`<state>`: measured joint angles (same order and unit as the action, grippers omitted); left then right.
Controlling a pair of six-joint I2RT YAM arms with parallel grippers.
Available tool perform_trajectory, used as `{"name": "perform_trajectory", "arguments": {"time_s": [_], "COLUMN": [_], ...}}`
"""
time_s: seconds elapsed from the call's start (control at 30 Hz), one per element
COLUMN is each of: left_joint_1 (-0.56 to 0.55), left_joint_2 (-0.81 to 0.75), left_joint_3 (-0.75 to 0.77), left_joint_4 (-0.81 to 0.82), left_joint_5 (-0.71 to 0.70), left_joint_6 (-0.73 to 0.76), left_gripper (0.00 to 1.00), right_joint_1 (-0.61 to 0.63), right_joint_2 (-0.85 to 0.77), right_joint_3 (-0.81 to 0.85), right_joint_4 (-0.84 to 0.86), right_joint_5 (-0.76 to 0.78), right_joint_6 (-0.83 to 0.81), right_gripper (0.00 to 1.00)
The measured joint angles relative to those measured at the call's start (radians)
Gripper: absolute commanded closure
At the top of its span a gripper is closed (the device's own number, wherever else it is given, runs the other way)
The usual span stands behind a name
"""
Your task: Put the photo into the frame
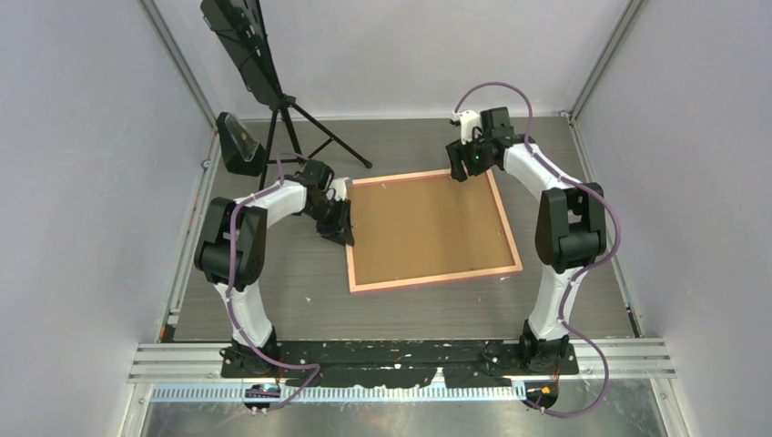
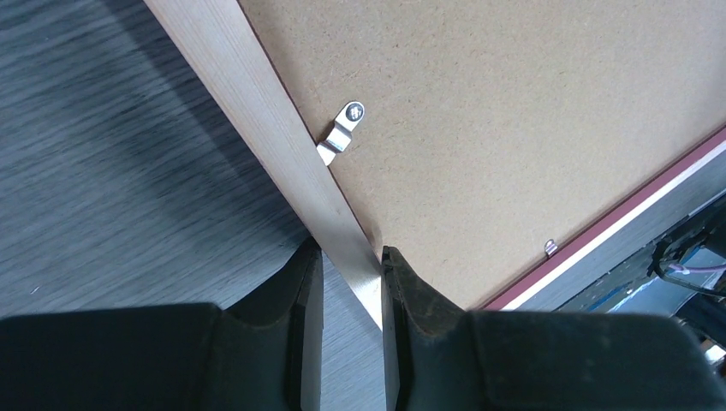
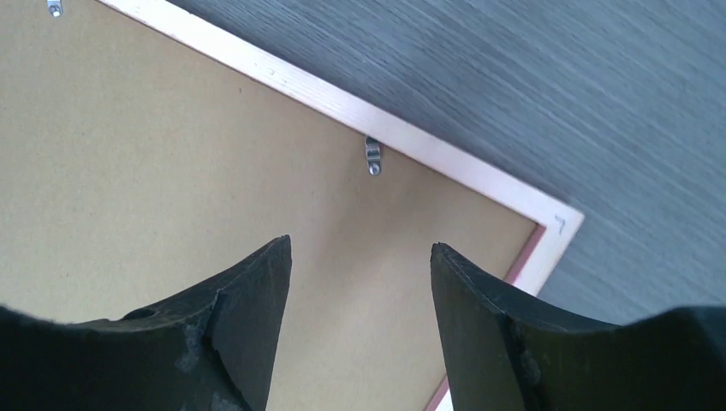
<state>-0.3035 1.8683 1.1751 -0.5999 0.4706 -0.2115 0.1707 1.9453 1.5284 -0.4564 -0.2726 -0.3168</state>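
Right up against your left wrist camera is the left claw (image 2: pixel 351 257). Its two black fingers (image 2: pixel 308 291) sit on either side of the frame (image 2: pixel 257 111), pinched onto the thin side rail, so that claw is closed down on the frame and nothing else. From above you can see it grips about halfway along the frame's left rail, with the arm bent in low over the table (image 1: pixel 300 300).

Your right claw (image 3: pixel 360 248) is a different story. The fingers are spread wide with nothing between them, and it hangs over the backing board (image 3: pixel 171 171) near the frame's far right corner. The tips don't touch the board.

The frame lies flat on the grey table between the two arms, back side up. It's turned a little, so its near right corner sits farther right than its far one. The brown board fills it edge to edge. A small metal clip (image 2: pixel 342 133) is screwed to the board just inside the left rail, close ahead of the left claw, and it reaches over to that rail. Another clip (image 3: pixel 372 156) sits at the far rail just ahead of the right claw.

At the back left of the table stands a black tripod (image 1: pixel 291 118), one leg reaching close to the frame's far left corner.
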Motion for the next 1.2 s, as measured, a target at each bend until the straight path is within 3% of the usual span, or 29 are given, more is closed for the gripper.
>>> {"name": "perform_trajectory", "arguments": {"time_s": [0.67,1.2], "left_joint_1": [-0.002,-0.002], "left_joint_2": [0.016,0.02], "left_joint_3": [0.02,0.025], "left_joint_4": [-0.022,-0.028], "left_joint_5": [0.005,0.005], "left_joint_6": [0.013,0.014], "left_gripper": [1.0,1.0], "right_joint_1": [0.039,0.039], "right_joint_2": [0.3,0.335], "right_joint_3": [0.359,0.384], "right_joint_4": [-0.145,-0.207], "right_joint_5": [0.052,0.055], "right_joint_6": [-0.221,-0.283], "right_gripper": [0.33,0.37]}}
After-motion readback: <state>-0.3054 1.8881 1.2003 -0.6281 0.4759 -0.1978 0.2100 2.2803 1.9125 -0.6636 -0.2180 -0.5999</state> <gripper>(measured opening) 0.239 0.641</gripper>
